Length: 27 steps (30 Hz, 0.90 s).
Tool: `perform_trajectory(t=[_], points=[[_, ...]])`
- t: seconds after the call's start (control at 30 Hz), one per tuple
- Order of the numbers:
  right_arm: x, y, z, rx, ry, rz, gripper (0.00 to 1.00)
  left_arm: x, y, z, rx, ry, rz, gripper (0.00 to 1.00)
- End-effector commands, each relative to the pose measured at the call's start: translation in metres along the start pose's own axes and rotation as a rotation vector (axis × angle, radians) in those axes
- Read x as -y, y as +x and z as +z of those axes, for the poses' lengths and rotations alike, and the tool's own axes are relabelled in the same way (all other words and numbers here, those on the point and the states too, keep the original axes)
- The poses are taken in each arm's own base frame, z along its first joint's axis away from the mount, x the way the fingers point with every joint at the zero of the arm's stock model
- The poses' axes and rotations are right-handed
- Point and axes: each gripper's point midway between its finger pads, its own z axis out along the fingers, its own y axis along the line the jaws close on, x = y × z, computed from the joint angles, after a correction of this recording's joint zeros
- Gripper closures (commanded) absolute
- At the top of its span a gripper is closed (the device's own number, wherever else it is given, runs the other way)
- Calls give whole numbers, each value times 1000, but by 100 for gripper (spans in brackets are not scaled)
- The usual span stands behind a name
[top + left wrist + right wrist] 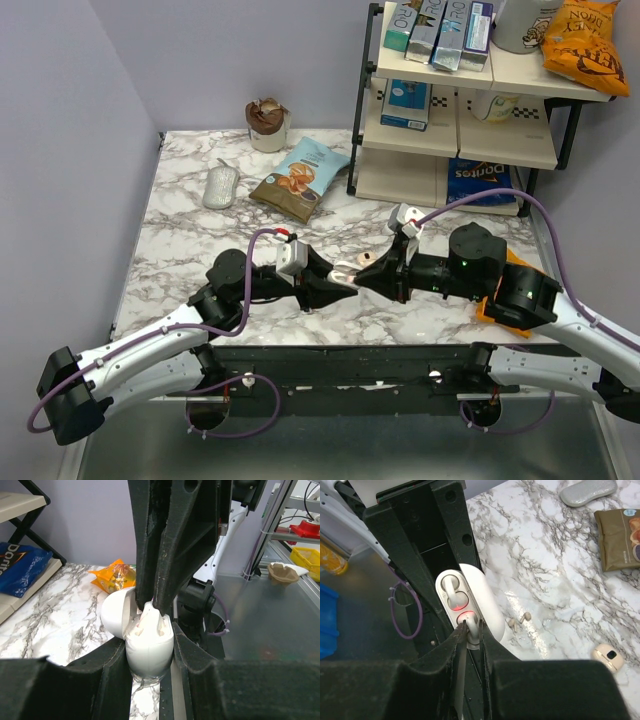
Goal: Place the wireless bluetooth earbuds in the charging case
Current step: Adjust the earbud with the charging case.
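The white charging case (149, 652) is clamped upright between my left gripper's (149, 655) fingers, lid (116, 612) swung open to the left. In the right wrist view the open case (485, 597) shows one whitish earbud (451, 586) seated in the far socket. My right gripper (473, 630) is shut on the stem of the second earbud (472, 622), whose head sits at the near socket, which glows red. In the top view the two grippers meet tip to tip, left (345, 290) and right (362, 280), at the table's front middle.
Two tiny beige pieces (518, 620) and a small beige case (607, 658) lie on the marble beside the grippers. A grey oval object (220, 187), a snack bag (300, 178) and a cup (267, 124) sit at the back. A shelf rack (460, 100) stands back right.
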Motion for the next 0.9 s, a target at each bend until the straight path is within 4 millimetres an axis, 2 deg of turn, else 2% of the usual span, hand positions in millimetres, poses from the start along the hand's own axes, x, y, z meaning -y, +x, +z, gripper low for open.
perform_trajectory(t=[0.0, 0.03, 0.13, 0.87], points=[[17, 8, 5, -18, 82, -2, 85, 18, -24, 2, 69, 82, 50, 100], [16, 8, 5, -17, 81, -3, 91, 18, -23, 2, 68, 80, 49, 100], [16, 10, 4, -20, 78, -1, 99, 18, -22, 2, 67, 79, 48, 100], [10, -12, -17, 149, 62, 19, 99, 12, -14, 3, 60, 58, 38, 100]])
